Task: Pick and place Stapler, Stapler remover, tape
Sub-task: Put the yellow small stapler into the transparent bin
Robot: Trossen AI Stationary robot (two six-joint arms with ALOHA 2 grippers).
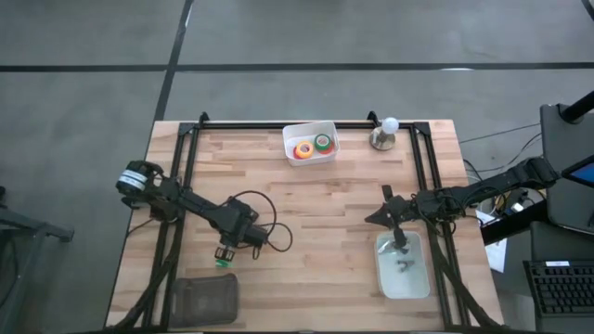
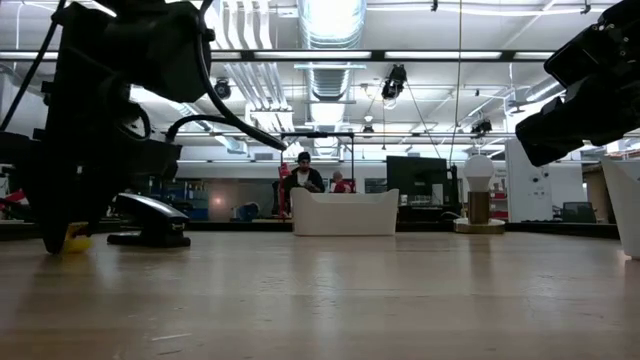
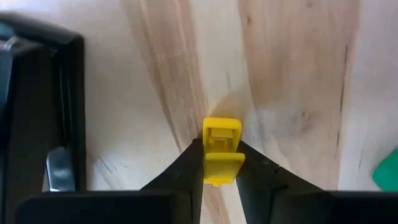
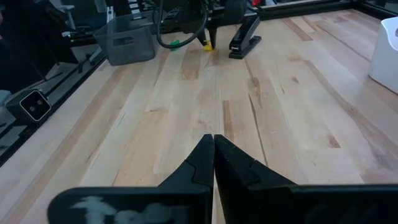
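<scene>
Gripping a yellow staple remover (image 3: 221,151) against the table (image 1: 316,204), left end effector (image 1: 224,252) low beside the black stapler (image 2: 150,220). Farther right, tape rolls (image 1: 313,146) in the white bin (image 1: 310,143). Hovering with fingers closed and empty, right end effector (image 1: 375,219).

White bin (image 1: 310,154) holds 4 tape rolls (image 1: 313,145).

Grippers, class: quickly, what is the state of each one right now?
Left gripper: closed on the yellow staple remover, at the table.
Right gripper: closed, holding nothing, above the table.
</scene>
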